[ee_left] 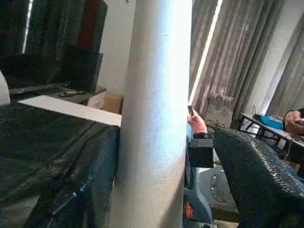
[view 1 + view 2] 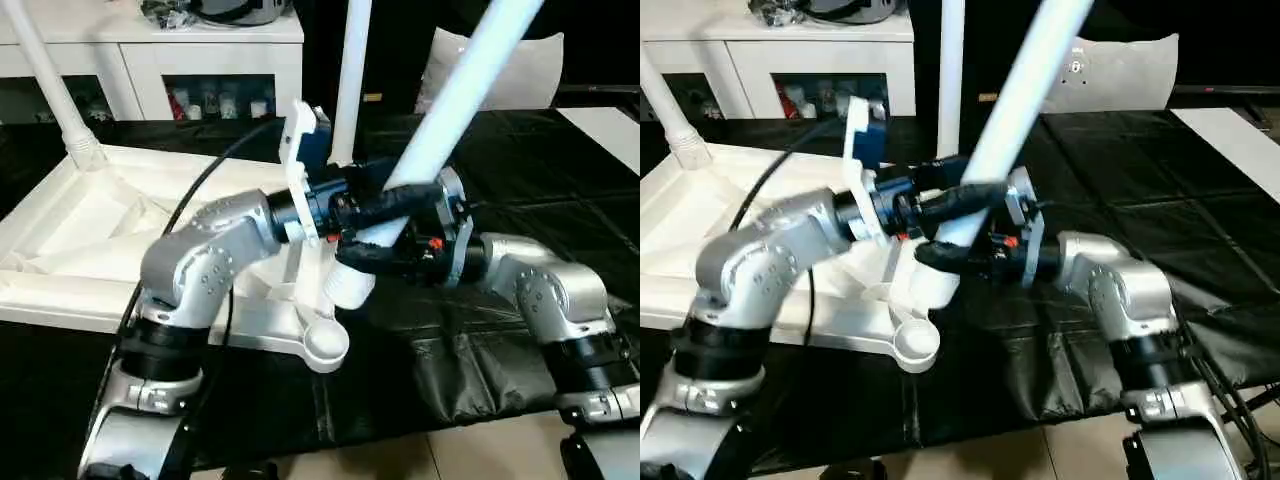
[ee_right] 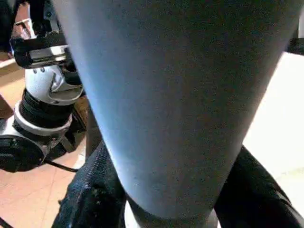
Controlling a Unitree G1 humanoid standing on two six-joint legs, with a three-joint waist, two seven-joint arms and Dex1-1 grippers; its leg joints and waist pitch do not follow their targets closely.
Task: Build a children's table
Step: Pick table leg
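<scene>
Silver forearms [image 2: 200,265] are seen nearest, meeting over the black counter [image 2: 540,190]. Between them a tilted white leg [image 2: 455,100] is gripped by the right claw [image 2: 385,230], just above the tabletop's near corner socket [image 2: 325,345]. The left claw [image 1: 199,156] is seen spread beside that leg, with one finger [image 1: 256,175] apart from it.

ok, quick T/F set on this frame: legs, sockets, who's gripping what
1. The right gripper is clamped around a tilted white leg. True.
2. The tabletop lies with its underside up. True.
3. All four legs are already seated. False: two legs stand in far sockets, one at the far left corner and one behind the grippers; the near corner socket is empty.
4. The held leg stands upright. False: it leans up and to the right.
5. The tabletop rests on bare floor. False: it sits on the black-covered worktable.
</scene>
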